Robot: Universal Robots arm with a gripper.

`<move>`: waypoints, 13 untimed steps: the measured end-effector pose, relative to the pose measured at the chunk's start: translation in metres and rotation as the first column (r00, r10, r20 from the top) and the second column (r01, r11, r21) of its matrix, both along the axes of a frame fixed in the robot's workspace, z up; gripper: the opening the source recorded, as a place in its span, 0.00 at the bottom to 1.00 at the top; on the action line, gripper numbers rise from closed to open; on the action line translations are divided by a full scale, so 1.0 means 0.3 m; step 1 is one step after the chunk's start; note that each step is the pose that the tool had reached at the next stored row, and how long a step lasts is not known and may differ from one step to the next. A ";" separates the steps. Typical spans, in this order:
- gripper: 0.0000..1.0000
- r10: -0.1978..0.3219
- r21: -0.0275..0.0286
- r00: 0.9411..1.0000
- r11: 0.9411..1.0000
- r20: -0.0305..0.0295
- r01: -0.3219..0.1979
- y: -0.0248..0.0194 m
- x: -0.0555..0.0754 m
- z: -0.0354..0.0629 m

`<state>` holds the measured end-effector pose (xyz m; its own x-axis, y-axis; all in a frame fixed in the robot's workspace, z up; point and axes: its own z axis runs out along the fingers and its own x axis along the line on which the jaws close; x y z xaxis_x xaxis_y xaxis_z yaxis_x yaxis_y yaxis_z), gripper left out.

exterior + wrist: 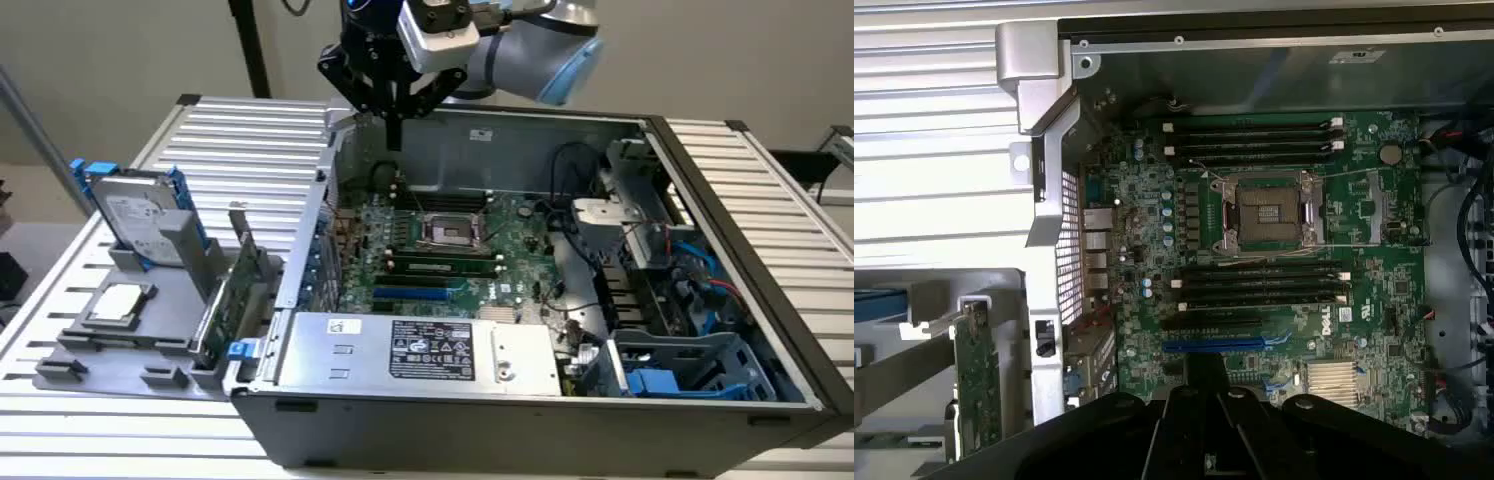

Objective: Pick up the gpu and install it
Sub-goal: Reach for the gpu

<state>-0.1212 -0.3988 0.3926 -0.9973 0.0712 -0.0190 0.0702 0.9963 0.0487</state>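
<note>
- Gripper [1206, 372] hangs over the open case [1049, 200], closed up and holding nothing, its tip near the blue slot [1214, 345].
- Motherboard [1354, 330]: processor socket [1271, 212] sits between two banks of memory slots [1254, 135].
- Gpu [978, 385] stands on edge in a grey holder [1006, 350] outside the case, well apart from the gripper.

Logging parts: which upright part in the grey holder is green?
The gpu, the thin card standing on edge nearest the computer case; the other upright part, the hard drive, is silver in a blue frame.
</note>
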 end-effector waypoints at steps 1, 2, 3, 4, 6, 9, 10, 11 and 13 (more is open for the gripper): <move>0.11 0.000 0.000 1.000 1.000 0.000 0.000 0.000 0.000 0.000; 0.11 0.000 0.000 1.000 1.000 0.000 0.000 0.000 0.000 0.000; 0.11 0.000 0.000 1.000 1.000 0.000 0.000 0.000 0.000 0.000; 0.11 0.000 0.000 1.000 1.000 0.000 0.000 0.000 0.000 0.000; 0.11 0.000 0.000 1.000 1.000 0.000 0.000 0.000 0.000 0.000; 0.11 0.000 0.000 1.000 1.000 0.000 0.000 0.000 -0.006 0.000; 0.11 0.000 0.000 1.000 1.000 0.000 0.000 0.000 -0.020 0.000; 0.11 0.000 0.000 1.000 1.000 0.000 0.000 -0.001 -0.035 0.000; 0.11 0.000 0.000 1.000 1.000 0.000 0.000 -0.003 -0.066 0.000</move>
